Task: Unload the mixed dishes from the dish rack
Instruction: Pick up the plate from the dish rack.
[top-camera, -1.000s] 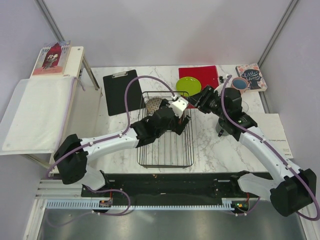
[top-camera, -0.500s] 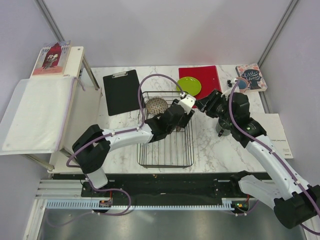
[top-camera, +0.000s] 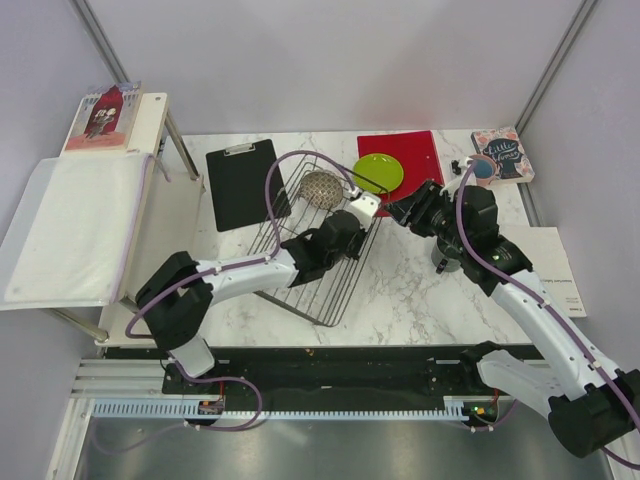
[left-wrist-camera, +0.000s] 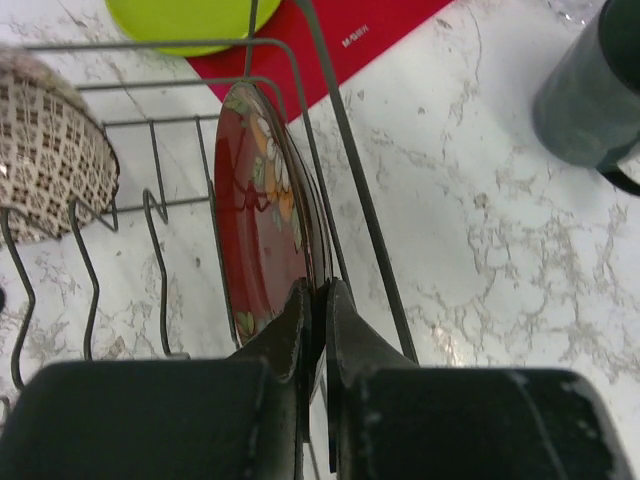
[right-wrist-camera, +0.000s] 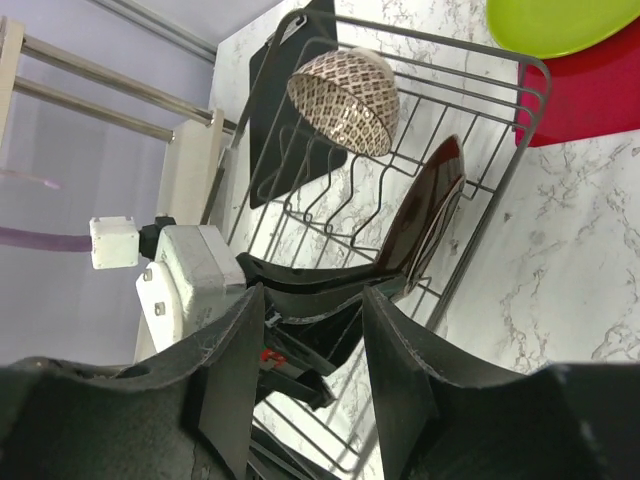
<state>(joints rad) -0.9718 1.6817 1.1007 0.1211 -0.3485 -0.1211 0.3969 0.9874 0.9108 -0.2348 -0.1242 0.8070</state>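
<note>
Left hand (left-wrist-camera: 318, 300): clamped on the rim of the dark red patterned plate (left-wrist-camera: 255, 220), so I can pull it out edge-on.
Plate: upright by the right wall of the dish rack (top-camera: 325, 285), middle of the bench (top-camera: 420, 290).
Right hand (right-wrist-camera: 312, 300): fingers apart, empty, beside the rack.

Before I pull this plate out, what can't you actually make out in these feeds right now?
dark red patterned plate: top view, mostly hidden under the left pincer; left wrist view, its lower rim is behind the fingers.
grey mug: top view, mostly under the right arm; left wrist view, cut off at the corner.
pink cup: top view, partly behind the right arm.
</note>
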